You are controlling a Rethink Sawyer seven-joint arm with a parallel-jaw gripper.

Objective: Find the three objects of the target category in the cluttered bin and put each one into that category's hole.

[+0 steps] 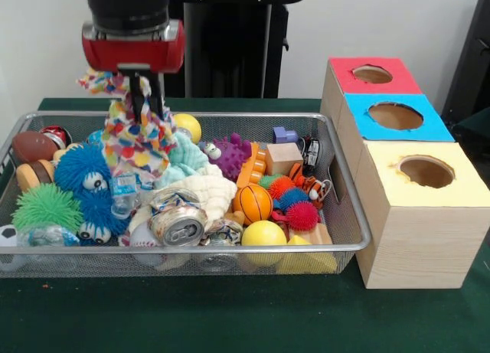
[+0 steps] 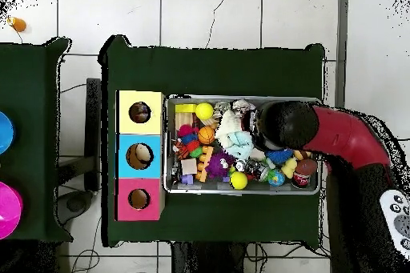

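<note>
We see the gripper (image 1: 143, 100) pinching a spotted cloth (image 1: 136, 138) that hangs above the bin (image 1: 348, 215) at its nine o'clock end, and we judge it should lift clear before crossing toward the yellow hole (image 1: 426, 171) at three o'clock.

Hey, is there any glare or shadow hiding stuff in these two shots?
Front view: even light, a small shine on the crushed can; the spotted cloth in the gripper shows clearly. Overhead view: the arm covers part of the bin.

Cloth (image 1: 136, 135) white, multicoloured spots; hole surround (image 1: 459, 186) yellow.
</note>
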